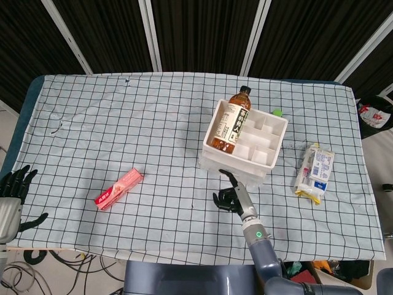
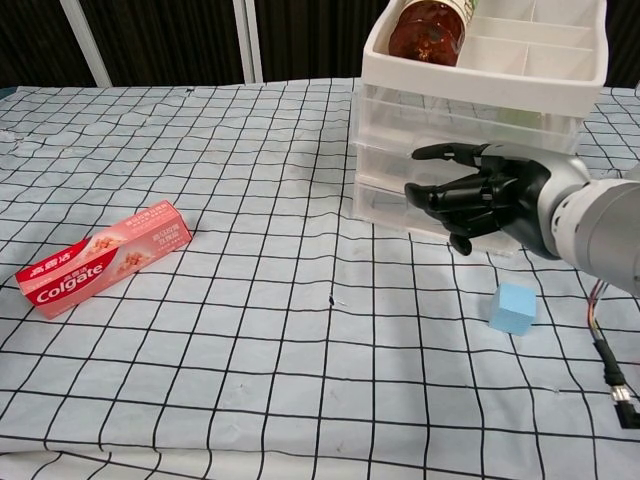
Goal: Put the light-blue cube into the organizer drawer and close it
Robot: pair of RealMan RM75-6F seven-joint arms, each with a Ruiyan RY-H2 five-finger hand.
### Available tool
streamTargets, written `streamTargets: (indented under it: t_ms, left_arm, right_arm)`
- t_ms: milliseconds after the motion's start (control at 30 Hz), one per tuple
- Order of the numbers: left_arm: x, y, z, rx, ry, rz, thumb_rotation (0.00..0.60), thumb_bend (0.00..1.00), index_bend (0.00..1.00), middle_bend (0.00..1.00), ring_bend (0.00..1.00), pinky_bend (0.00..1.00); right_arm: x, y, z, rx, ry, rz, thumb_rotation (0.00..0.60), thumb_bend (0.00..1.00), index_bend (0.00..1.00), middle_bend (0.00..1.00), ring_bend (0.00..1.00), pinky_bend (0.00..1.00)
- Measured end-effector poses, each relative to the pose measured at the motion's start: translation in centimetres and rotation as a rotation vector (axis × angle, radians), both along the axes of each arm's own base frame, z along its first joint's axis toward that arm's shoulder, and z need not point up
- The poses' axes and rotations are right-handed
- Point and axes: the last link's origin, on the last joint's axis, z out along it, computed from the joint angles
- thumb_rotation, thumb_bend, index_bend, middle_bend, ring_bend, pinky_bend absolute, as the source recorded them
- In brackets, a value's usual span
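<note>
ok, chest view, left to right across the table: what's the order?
Colgate toothpaste box → right hand, in front of the white drawer organizer → light-blue cube. The bottle up in the organizer's top tray overlaps the rest, so it is left out.
</note>
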Motion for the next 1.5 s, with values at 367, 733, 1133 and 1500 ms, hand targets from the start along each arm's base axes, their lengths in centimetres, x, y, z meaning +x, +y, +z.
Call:
streamTargets:
  t_ms: [367, 733, 1133, 1500]
  left_arm:
    - [0.1, 0.1, 0.0, 0.001, 0.0, -0.007, 0.6, 0.01, 0.0, 0.0, 0.0, 0.0]
    - [0.2, 0.1, 0.2, 0.015, -0.01, -0.024, 0.6, 0.01, 0.0, 0.0, 0.0, 0.0]
    - [0.2, 0.1, 0.1, 0.017, -0.018, -0.029, 0.6, 0.01, 0.0, 0.0, 0.0, 0.0]
    - [0.2, 0.1, 0.1, 0.017, -0.019, -0.028, 0.6, 0.01, 0.0, 0.0, 0.0, 0.0]
  right_arm:
    - [0.1, 1.5, 0.2, 0.024, 0.051, 0.075, 0.6, 0.41, 0.0, 0.79, 0.83, 0.77]
    - [0.6, 3.4, 1.9, -0.028, 0.144, 0.203, 0.6, 0.41, 0.0, 0.79, 0.83, 0.77]
    - [0.2, 2.8, 5.2, -0.151, 0.313, 0.269, 0.6, 0.41, 0.0, 0.79, 0.83, 0.77]
    - [-1.9, 1.5, 5.0, -0.097, 0.366, 0.179, 0.6, 0.41, 0.09, 0.79, 0.83, 0.77]
